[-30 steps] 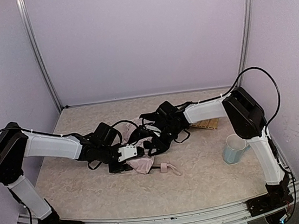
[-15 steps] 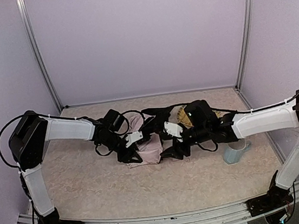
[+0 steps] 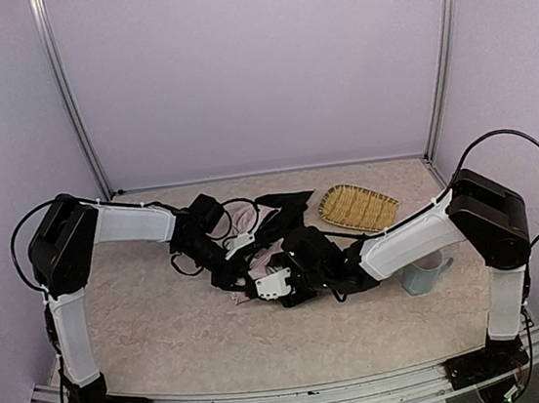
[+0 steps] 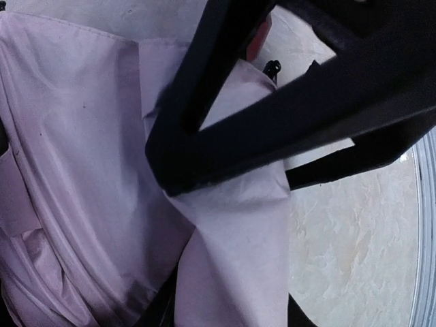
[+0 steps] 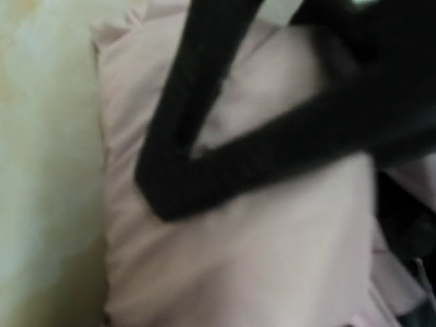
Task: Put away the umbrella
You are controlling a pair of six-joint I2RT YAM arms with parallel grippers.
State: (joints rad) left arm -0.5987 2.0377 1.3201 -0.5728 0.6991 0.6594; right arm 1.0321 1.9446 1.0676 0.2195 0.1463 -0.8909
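Pinches umbrella [image 3: 264, 256] fabric mid-table in left gripper [image 4: 163, 185], tips part shut; presses right gripper [image 5: 151, 201], tips apart, onto pink cloth; woven tray [image 3: 357, 207] and mug [image 3: 419, 279] off right.

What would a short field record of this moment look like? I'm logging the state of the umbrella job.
umbrella: crumpled pink fabric, mid-table, between both arms
left hand: fingertips part shut against the fabric
right hand: fingertips apart against the fabric, view blurred
grip: cannot tell whether either hand pinches cloth
woven tray: behind and right of the umbrella, nothing in it
mug: upright beside the right arm
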